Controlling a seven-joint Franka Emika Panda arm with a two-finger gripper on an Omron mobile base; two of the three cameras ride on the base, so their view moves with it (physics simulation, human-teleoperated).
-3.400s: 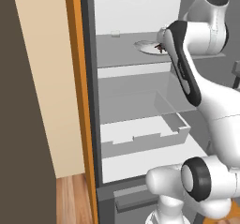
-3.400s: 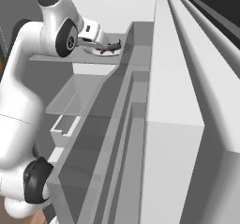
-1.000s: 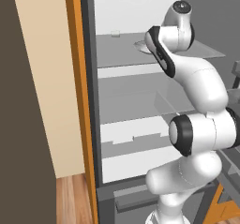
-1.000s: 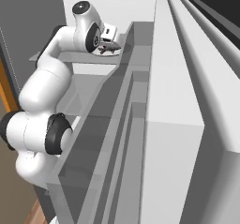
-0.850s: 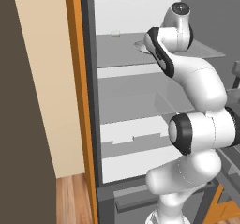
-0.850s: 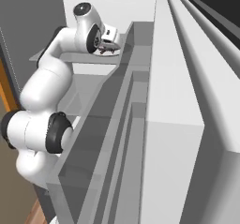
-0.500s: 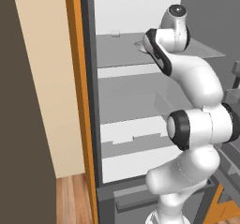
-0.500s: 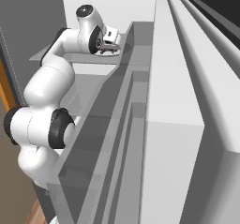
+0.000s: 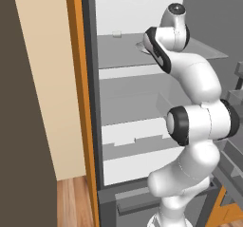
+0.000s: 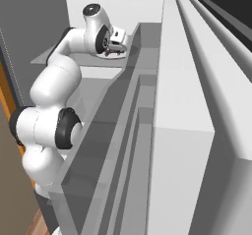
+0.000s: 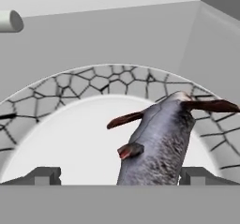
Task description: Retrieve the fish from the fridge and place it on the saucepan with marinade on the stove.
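Note:
The fridge (image 9: 133, 107) stands open, and my arm reaches onto its top shelf (image 9: 118, 55). In the hand view a grey-black fish (image 11: 159, 138) with dark reddish fins lies on a pale plate with a crackled rim (image 11: 93, 80). My gripper (image 11: 120, 176) is open and low over the plate. One fingertip (image 11: 44, 175) is left of the fish's near end and the other is right of it, neither touching. From the right base view the gripper (image 10: 117, 48) sits at the shelf's back by the dark fish (image 10: 114, 53). The saucepan and the stove are out of view.
The open fridge door (image 10: 187, 131) runs along the right with its grey bins (image 10: 133, 145). An orange-edged cabinet panel (image 9: 76, 102) borders the fridge on the left. A lower shelf (image 9: 133, 140) and a wood floor (image 9: 71, 202) lie below. The fridge's side wall (image 11: 215, 40) is close to the plate.
The arm has stretched a little further into the top shelf and the hand has edged closer to the fish. The jaws stay open.

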